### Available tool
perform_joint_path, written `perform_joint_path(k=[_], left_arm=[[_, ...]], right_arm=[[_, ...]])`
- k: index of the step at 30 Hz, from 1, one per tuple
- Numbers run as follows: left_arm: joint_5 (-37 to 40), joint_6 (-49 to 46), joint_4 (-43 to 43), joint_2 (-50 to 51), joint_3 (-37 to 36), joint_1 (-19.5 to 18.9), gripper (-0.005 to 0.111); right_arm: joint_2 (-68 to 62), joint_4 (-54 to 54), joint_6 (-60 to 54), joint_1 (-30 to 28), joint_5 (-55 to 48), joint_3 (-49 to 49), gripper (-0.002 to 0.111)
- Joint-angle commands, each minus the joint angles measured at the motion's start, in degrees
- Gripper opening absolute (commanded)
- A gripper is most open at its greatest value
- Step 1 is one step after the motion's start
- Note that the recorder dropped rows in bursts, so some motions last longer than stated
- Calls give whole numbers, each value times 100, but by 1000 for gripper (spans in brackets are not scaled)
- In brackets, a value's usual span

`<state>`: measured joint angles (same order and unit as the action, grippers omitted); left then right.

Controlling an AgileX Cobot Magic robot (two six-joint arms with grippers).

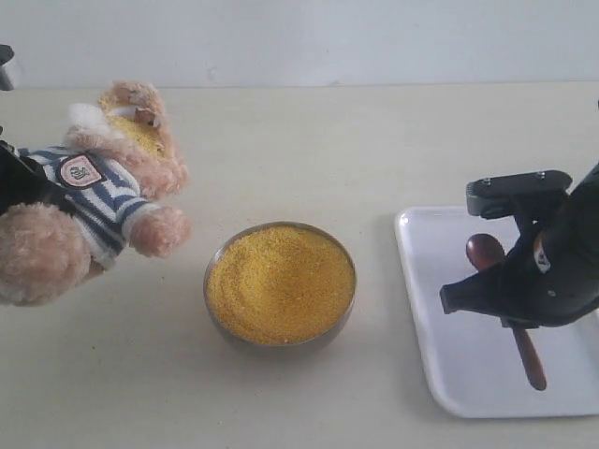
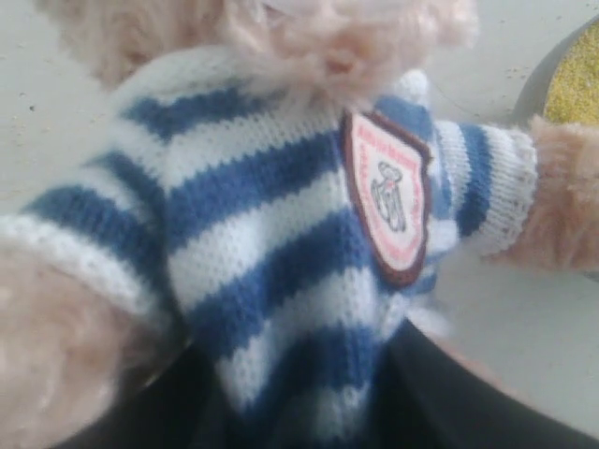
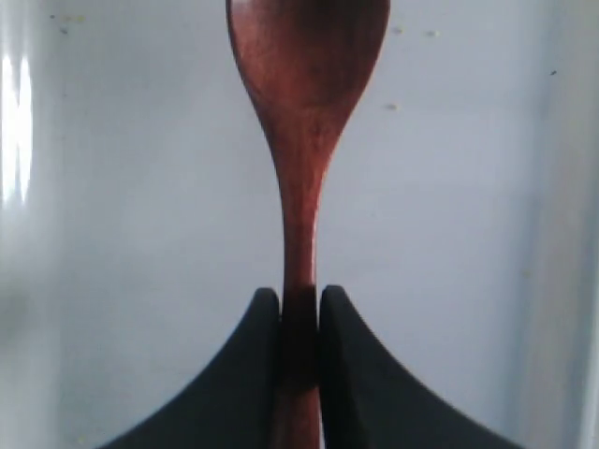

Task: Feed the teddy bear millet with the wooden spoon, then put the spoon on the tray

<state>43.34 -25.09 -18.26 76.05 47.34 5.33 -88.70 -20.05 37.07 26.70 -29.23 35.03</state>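
The teddy bear point(image 1: 94, 187) leans tilted at the far left, with yellow grains on its muzzle. My left gripper point(image 2: 299, 374) is shut on its striped shirt point(image 2: 262, 224), a black finger on each side. The millet point(image 1: 279, 281) fills the metal bowl point(image 1: 211, 257) at the centre and shows as a yellow corner point(image 2: 576, 75) in the left wrist view. On the right, my right gripper point(image 3: 299, 304) is shut on the slim handle of the wooden spoon point(image 3: 304, 94). The spoon point(image 1: 484, 251) lies low over the white tray point(image 1: 468, 374), its round bowl pointing to the back.
The beige table point(image 1: 309, 140) stretches behind the bowl to a pale wall. Loose grains speckle the table near the bear point(image 2: 28, 103). The tray's raised rim point(image 1: 404, 245) stands just right of the bowl.
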Motion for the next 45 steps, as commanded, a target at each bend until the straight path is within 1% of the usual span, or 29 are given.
perform_joint_path(k=[1,3,6,8,9,12,13,15,16,18,20,23,25,28,33,35,36,37,38,42,44,45], left_arm=[[-144,70,-30,-76,54,-4,4],[-155,70,-30,-76,54,-4,4],[-154,70,10,-76,54,-4,4],[-154,82,10,-76,54,-4,4],[-154,95,10,-76,54,-4,4],[-198,176,10,-66,54,-4,4],[-263,209,10,-66,41,-4,4],[-397,240,10,-66,6,-4,4],[-432,252,10,-44,6,-12,4],[-484,331,10,60,6,-27,4],[-544,464,10,306,6,-139,4],[-907,713,10,810,6,-279,4],[-1186,803,-105,1046,6,-279,4],[-1455,927,-384,1204,6,-279,4],[-1527,1015,-384,1373,6,-279,5],[-1480,1015,-384,1461,6,-279,16],[-1467,1015,-384,1530,6,-279,26],[-1452,1015,-384,1582,2,-279,32],[-1425,1015,-384,1627,2,-279,42],[-1400,1015,-384,1699,2,-279,69],[-1389,1015,-384,1674,2,-279,78],[-1389,1015,-384,1648,13,-279,81]], right_arm=[[-294,-90,46,-42,285,-74,0],[-396,-90,46,-42,297,-74,0],[-423,-90,46,-42,336,-74,5],[-423,-90,46,-42,320,-74,16],[-423,-90,46,-42,291,-74,23],[-308,-90,46,-42,177,-51,50],[-207,-90,46,-42,117,-13,60],[14,-90,46,-42,-17,62,70],[169,-98,46,-42,-96,107,73],[497,-98,46,-42,-153,120,73],[1051,-98,46,-42,-224,120,73],[1898,-74,-14,110,-296,106,73],[2220,-74,-63,300,-324,106,73],[2344,-86,-121,525,-403,100,73],[2344,-84,-232,531,-402,100,73],[2344,-84,-284,531,-390,100,73],[2344,-84,-298,531,-379,100,73],[2344,-84,-298,531,-379,100,73],[2344,-84,-310,531,-379,100,73],[2344,-84,-310,531,-379,100,73],[2344,-84,-310,531,-379,100,73],[2344,-84,-310,531,-379,100,73]])
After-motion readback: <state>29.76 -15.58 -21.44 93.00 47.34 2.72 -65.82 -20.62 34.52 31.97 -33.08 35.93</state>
